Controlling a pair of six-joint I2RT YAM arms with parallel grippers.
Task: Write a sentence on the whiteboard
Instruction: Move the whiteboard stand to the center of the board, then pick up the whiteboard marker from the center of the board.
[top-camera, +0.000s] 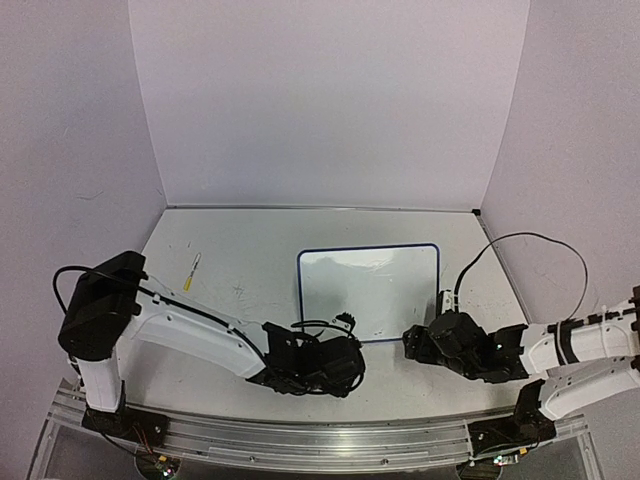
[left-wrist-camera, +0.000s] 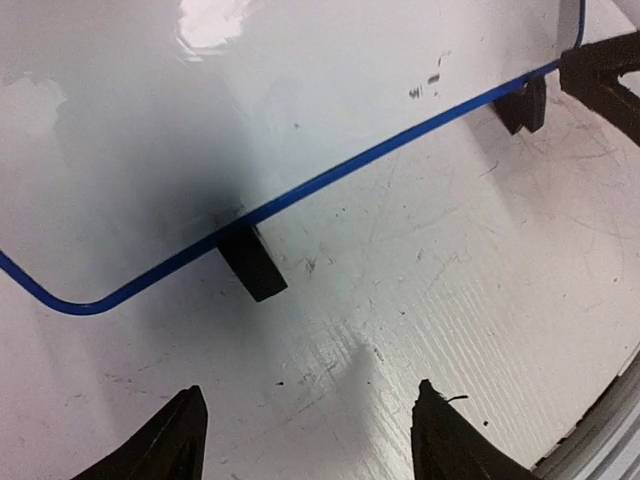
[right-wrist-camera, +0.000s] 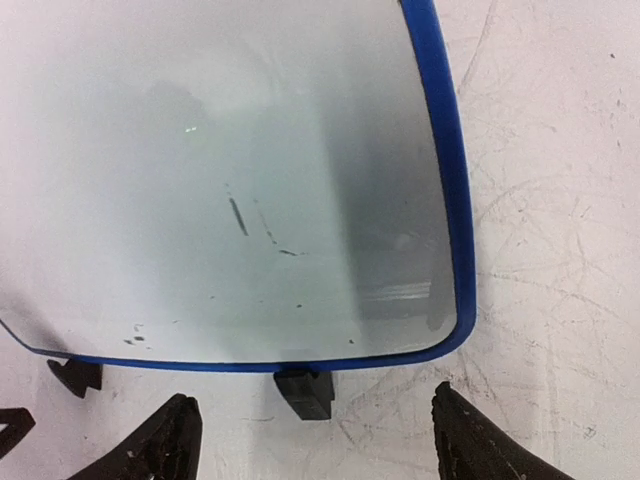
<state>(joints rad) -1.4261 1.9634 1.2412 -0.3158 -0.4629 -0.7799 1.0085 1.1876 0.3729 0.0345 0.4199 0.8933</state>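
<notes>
Left gripper first: I see its two dark fingertips standing well apart, with only scratched tabletop between them. It sits low over the table, just off the near left corner of the whiteboard. The right gripper has its jaws spread wide too and holds nothing. It is just off the board's near right corner, and from the left wrist view I catch one of its black fingers beside that end of the frame.

From above, the whiteboard lies flat on the table, right of centre, with its near edge between the two grippers. Its thin blue frame runs round rounded corners, and two small black feet stick out from the near edge onto the tabletop. On the board's surface I see a few short dark marks. I cannot read any words on it from these views. A thin yellow pen lies well apart to the left, on the table beyond the left arm.
</notes>
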